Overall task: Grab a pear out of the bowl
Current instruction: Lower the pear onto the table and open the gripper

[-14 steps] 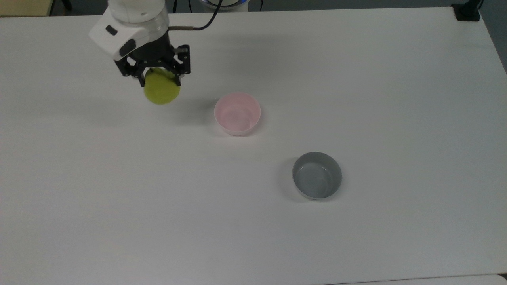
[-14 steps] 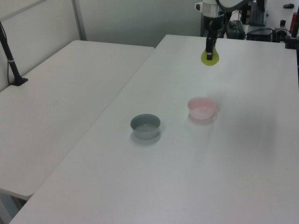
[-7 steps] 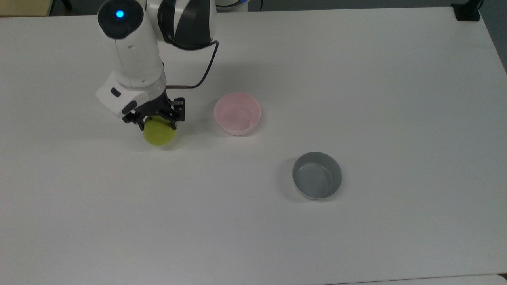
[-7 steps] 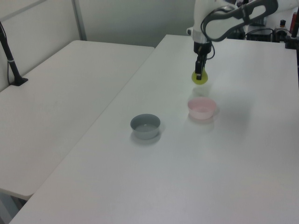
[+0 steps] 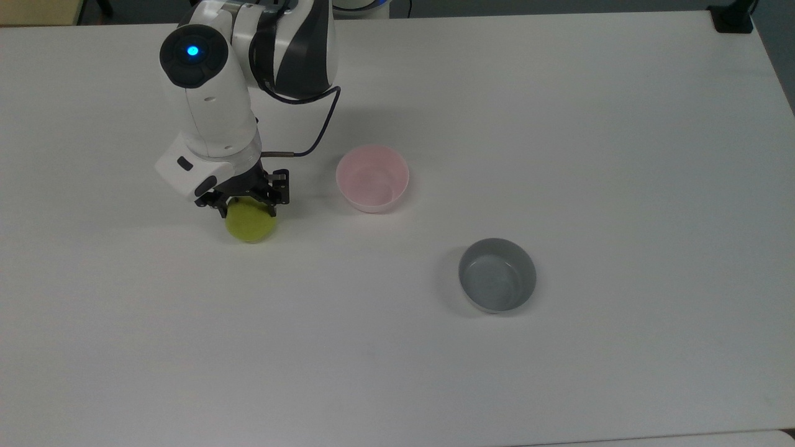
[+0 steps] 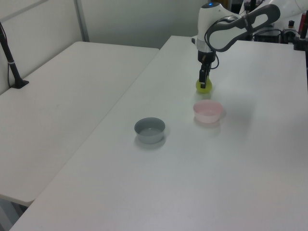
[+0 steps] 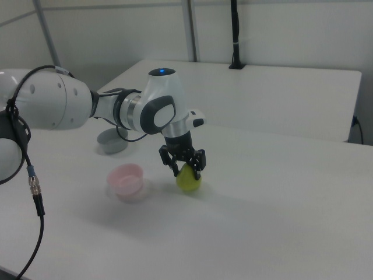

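while the smooth grey bowl [image 5: 497, 275] sits nearest in the top view, the glossy pale pink bowl [image 5: 372, 178] lies at its ten o'clock. at the pink bowl's nine o'clock, the matte yellow-green pear [image 5: 250, 223] (round, outside any bowl) rests on the white table [image 5: 559, 124], clamped in the black gripper [image 5: 247, 208], lower than earlier.

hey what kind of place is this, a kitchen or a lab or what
Most likely a robotics lab or test room, not a kitchen. A robot arm's gripper holds a pear on a bare white table, with only a pink bowl and a grey bowl; cables and equipment sit behind.
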